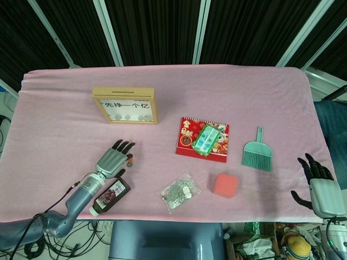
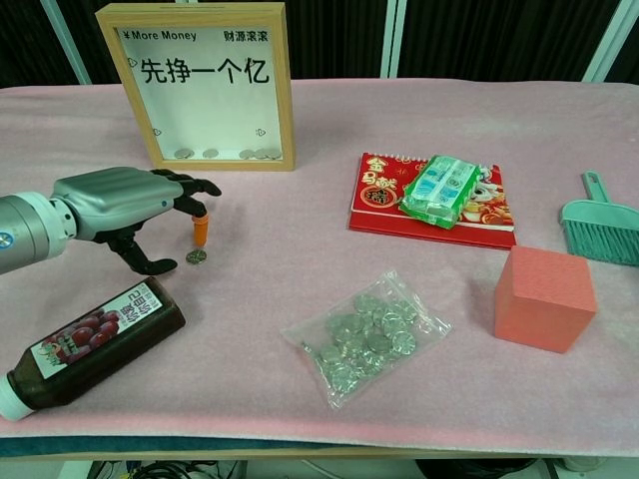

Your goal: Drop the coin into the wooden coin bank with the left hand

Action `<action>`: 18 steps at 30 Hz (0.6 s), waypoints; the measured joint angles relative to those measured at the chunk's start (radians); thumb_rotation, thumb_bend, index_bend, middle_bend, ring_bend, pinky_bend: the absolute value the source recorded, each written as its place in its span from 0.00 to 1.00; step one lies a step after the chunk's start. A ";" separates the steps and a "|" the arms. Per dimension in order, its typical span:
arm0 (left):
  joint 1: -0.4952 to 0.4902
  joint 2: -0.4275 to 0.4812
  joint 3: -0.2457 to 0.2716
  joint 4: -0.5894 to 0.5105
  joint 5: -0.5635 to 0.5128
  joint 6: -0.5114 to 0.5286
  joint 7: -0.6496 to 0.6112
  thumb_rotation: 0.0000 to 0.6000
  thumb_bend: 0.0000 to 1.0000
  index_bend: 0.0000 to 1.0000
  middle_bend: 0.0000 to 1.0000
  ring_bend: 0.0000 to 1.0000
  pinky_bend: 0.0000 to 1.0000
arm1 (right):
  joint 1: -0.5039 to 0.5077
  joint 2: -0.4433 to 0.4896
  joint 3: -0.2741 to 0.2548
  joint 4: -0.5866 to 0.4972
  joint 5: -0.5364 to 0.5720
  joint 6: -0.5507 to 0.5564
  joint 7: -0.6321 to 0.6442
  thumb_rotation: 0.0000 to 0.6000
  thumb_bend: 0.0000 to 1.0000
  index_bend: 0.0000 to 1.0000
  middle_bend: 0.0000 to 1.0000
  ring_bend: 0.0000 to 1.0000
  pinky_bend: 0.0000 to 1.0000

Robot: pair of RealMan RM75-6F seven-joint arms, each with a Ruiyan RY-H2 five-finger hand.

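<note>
The wooden coin bank (image 1: 126, 105) (image 2: 210, 100) stands upright at the back left, with a few coins behind its clear front. A single coin (image 2: 197, 256) lies flat on the pink cloth in front of it. My left hand (image 2: 130, 205) (image 1: 113, 158) hovers just left of the coin, fingers spread. An orange-capped fingertip (image 2: 201, 231) points down just behind the coin and the thumb curls close to its left; neither holds it. The head view does not clearly show the coin. My right hand (image 1: 320, 187) hovers open above the table near its right front edge, holding nothing.
A dark bottle (image 2: 95, 344) (image 1: 110, 196) lies just in front of my left hand. A clear bag of coins (image 2: 367, 334) is at front centre, a red block (image 2: 544, 297) to its right. A red booklet (image 2: 384, 195) carries a green packet (image 2: 442, 190). A teal brush (image 2: 604, 225) is far right.
</note>
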 measured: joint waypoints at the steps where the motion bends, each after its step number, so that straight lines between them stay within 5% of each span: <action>1: -0.001 -0.002 -0.001 0.003 -0.001 -0.001 0.000 1.00 0.36 0.42 0.04 0.00 0.00 | 0.000 0.000 0.000 0.000 0.000 0.000 0.000 1.00 0.16 0.12 0.00 0.10 0.16; 18: -0.008 -0.019 -0.004 0.016 -0.026 -0.007 0.048 1.00 0.36 0.42 0.04 0.00 0.00 | 0.000 -0.001 0.000 -0.001 0.002 -0.003 0.000 1.00 0.16 0.12 0.00 0.10 0.16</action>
